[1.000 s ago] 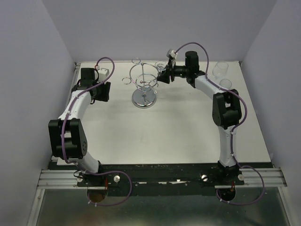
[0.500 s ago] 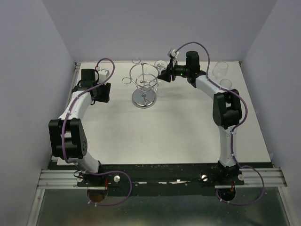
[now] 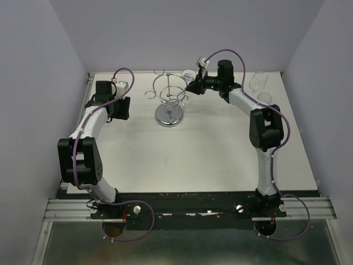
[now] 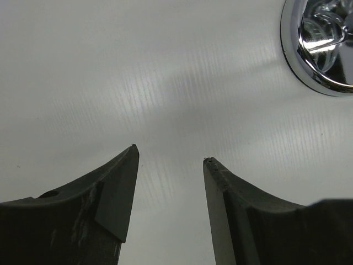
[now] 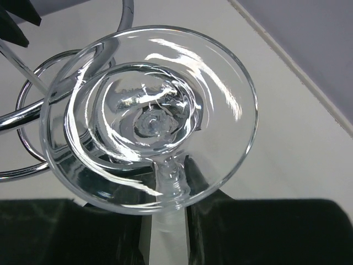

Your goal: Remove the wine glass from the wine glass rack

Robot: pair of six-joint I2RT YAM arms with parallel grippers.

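The chrome wine glass rack (image 3: 168, 98) stands at the back middle of the table on its round mirrored base (image 3: 169, 116). My right gripper (image 3: 191, 86) is at the rack's right side, shut on the stem of a clear wine glass (image 3: 187, 74). In the right wrist view the glass's round foot (image 5: 220, 110) faces the camera, the stem (image 5: 170, 179) sits between my fingers, and the gripper (image 5: 169, 160) is closed on it. The foot overlaps a small rack loop (image 5: 25, 110). My left gripper (image 4: 170, 153) is open and empty, low over the table left of the rack.
Two more clear glasses (image 3: 257, 81) (image 3: 265, 98) stand at the back right, behind the right arm. The rack's mirrored base (image 4: 320, 49) shows at the upper right of the left wrist view. Walls close in the table at the back and both sides.
My right gripper has shifted slightly toward the back with the glass in it. The left arm has not moved.
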